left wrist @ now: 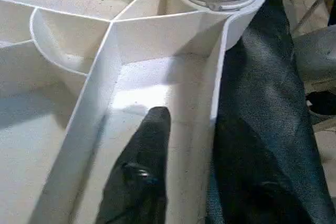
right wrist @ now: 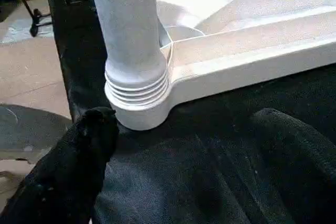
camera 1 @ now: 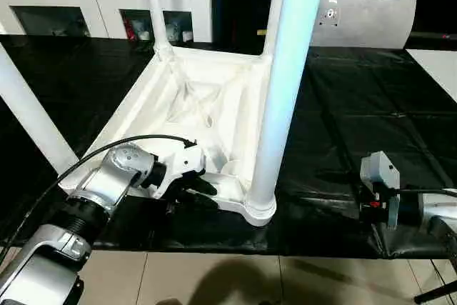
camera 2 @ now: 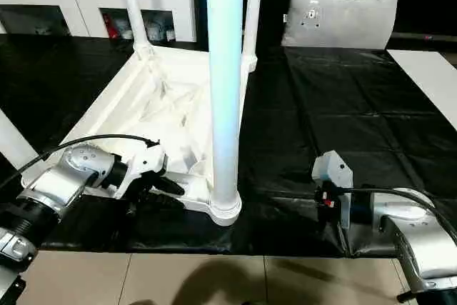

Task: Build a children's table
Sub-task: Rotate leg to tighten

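While the tabletop (camera 1: 193,98) lies ribbed side up on the black sheet (camera 1: 357,105), its long axis runs away from me toward the white cabinet (camera 1: 100,5). Three legs stand in its corner sockets, axes vertical, flared ends down. The near leg (camera 1: 282,91) rises from the tabletop's near right corner socket (camera 1: 260,208). The far left leg (camera 1: 153,5) and far right leg (camera 1: 275,8) stand at the two corners on the cabinet side. A fourth leg (camera 1: 32,116) slants at the tabletop's left side; I cannot tell whether it is seated.

My left gripper (camera 1: 194,189) is at the tabletop's near edge, just left of the near leg's socket. In the left wrist view one black finger (left wrist: 149,150) lies inside the rim channel against the wall, the other outside over the sheet. Jaws partly closed astride the rim wall; whether they pinch it, I cannot tell.

My right gripper (right wrist: 178,145) sits low over the sheet to the right of the tabletop, pointing at the near leg's socket. Its fingers are spread wide and hold nothing. Both fingertips are still well short of the socket's base.

A grey cushion (camera 1: 368,19) stands beyond the tabletop's far right corner.
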Robot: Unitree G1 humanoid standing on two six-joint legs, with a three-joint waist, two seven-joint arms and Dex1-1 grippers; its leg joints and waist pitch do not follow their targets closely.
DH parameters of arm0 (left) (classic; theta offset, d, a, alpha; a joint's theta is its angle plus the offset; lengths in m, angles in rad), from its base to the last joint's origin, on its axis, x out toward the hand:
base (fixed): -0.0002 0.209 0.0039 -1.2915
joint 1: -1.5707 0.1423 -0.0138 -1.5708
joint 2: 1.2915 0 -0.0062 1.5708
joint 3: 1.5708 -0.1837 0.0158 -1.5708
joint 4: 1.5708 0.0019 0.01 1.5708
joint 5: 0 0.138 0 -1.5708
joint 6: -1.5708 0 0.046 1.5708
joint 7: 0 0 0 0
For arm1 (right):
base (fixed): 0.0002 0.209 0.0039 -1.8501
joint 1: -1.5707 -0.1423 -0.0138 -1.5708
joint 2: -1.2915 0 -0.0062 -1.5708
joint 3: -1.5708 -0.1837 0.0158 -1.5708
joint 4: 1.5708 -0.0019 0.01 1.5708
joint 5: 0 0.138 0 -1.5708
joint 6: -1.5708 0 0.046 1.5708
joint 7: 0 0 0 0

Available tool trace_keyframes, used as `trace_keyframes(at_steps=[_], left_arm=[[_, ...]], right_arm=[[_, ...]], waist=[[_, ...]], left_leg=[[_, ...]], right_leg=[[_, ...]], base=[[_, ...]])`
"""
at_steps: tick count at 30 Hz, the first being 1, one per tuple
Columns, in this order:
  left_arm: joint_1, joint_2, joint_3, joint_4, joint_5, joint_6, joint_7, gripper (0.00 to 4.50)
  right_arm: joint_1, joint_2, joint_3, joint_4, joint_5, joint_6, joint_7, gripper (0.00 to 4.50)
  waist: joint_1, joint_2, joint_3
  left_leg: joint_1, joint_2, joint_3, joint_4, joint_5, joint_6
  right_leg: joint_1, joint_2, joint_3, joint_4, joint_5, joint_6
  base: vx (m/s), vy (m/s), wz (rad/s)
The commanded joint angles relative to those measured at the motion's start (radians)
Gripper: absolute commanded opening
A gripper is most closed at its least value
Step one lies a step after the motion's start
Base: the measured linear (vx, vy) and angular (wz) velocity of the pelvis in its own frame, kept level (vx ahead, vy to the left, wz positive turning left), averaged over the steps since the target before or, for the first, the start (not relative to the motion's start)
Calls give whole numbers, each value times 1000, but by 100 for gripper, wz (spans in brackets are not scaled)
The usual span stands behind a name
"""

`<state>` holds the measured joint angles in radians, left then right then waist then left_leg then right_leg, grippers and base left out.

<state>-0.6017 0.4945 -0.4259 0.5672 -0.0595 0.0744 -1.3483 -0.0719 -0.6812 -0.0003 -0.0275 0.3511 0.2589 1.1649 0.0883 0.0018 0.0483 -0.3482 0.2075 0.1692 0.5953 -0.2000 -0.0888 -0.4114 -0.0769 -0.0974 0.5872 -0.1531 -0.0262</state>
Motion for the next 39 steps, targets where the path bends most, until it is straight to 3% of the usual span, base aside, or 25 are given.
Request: trace_keyframes(at_steps=[1, 3, 6, 8, 10, 11, 12, 14, 16, 19, 23, 26, 32, 34, 39], left_arm=[[-31, -14, 3, 56, 35, -14, 35, 108], [-51, -24, -5, 107, 74, -36, 83, 88], [-64, -34, -9, 140, 104, -25, 134, 69], [-63, -55, 19, 141, 71, 10, 145, 47], [-63, -71, 40, 139, 47, 39, 156, 37], [-63, -96, 67, 141, 25, 68, 184, 34], [-63, -100, 71, 142, 24, 74, 192, 31], [-61, -116, 82, 145, 24, 84, 210, 22], [-50, -117, 73, 126, 24, 85, 197, 18], [-23, -115, 63, 72, 14, 109, 168, 7], [7, -115, 53, 33, 23, 42, 137, 7], [18, -109, 38, 24, 45, 29, 120, 7], [26, -99, 34, -9, 33, 6, 84, 7], [28, -97, 31, -16, 33, -2, 71, 0], [38, -85, 19, -42, 38, -13, 27, 0]], right_arm=[[-9, -8, 0, 8, -3, -15, 10, 450], [-23, -3, 7, 31, -10, -25, 11, 450], [-34, 4, 13, 40, -13, -28, 6, 450], [-39, 9, 15, 46, -16, -31, -1, 450], [-41, 13, 17, 49, -17, -34, -4, 450], [-45, 22, 23, 52, -21, -38, -12, 450], [-47, 25, 26, 52, -22, -38, -14, 450], [-56, 35, 35, 49, -20, -39, -21, 450], [-63, 42, 42, 47, -21, -37, -26, 450], [-75, 56, 53, 39, -24, -34, -34, 450], [-96, 80, 67, 52, -46, -44, -57, 450], [-128, 94, 70, 86, -55, -52, -75, 450], [-178, 98, 100, 126, -37, -42, -7, 450], [-196, 107, 105, 151, -31, -43, 14, 413], [-256, 125, 123, 255, -29, -60, 61, 390]], waist=[[0, -6, -56], [0, -1, -55], [-5, -4, -51], [-7, -8, -48], [-14, -9, -47], [-15, -11, -47], [-19, -10, -50], [-33, -6, -53], [-41, -6, -55], [-49, -7, -58], [-42, -8, -63], [-36, -10, -66], [-21, -5, -69], [-20, -3, -68], [-20, -7, -68]], left_leg=[[1, 10, 1, -68, -227, 68], [6, 10, -1, -67, -248, 63], [11, 7, -2, -66, -285, 57], [15, 2, -4, -65, -306, 53], [9, -1, -6, -66, -315, 52], [12, -1, -7, -65, -320, 51], [12, -2, -8, -64, -317, 55], [2, 6, -13, -73, -314, 67], [4, 6, -12, -71, -327, 71], [0, 14, -12, -75, -301, 78], [-2, 17, -5, -74, -220, 94], [-2, 17, 0, -71, -177, 101], [-6, 17, 1, -68, -143, 101], [-5, 19, 1, -68, -142, 103], [-2, 22, 1, -70, -159, 93]], right_leg=[[52, -57, 36, -104, -510, -65], [52, -60, 32, -108, -541, -59], [52, -59, 23, -121, -599, -38], [52, -60, 14, -131, -648, -7], [56, -58, 7, -135, -667, 11], [55, -58, 4, -137, -671, 14], [57, -60, 1, -138, -659, 11], [67, -59, -3, -131, -588, -12], [66, -65, -11, -134, -580, -16], [67, -71, 2, -121, -520, -57], [66, -71, 17, -101, -414, -115], [67, -71, 23, -91, -365, -137], [72, -71, 27, -76, -317, -153], [71, -70, 28, -75, -305, -159], [70, -72, 29, -72, -314, -175]], base=[[0, 0, 0], [0, 0, 0], [0, 0, 0], [0, 0, 0], [0, 0, 0], [0, 0, 0], [0, 0, 0], [0, 0, 0], [0, 0, 0], [0, 0, 0], [0, 0, 0], [0, 0, 0], [0, 0, 0], [0, 0, 0], [0, 0, 0]])
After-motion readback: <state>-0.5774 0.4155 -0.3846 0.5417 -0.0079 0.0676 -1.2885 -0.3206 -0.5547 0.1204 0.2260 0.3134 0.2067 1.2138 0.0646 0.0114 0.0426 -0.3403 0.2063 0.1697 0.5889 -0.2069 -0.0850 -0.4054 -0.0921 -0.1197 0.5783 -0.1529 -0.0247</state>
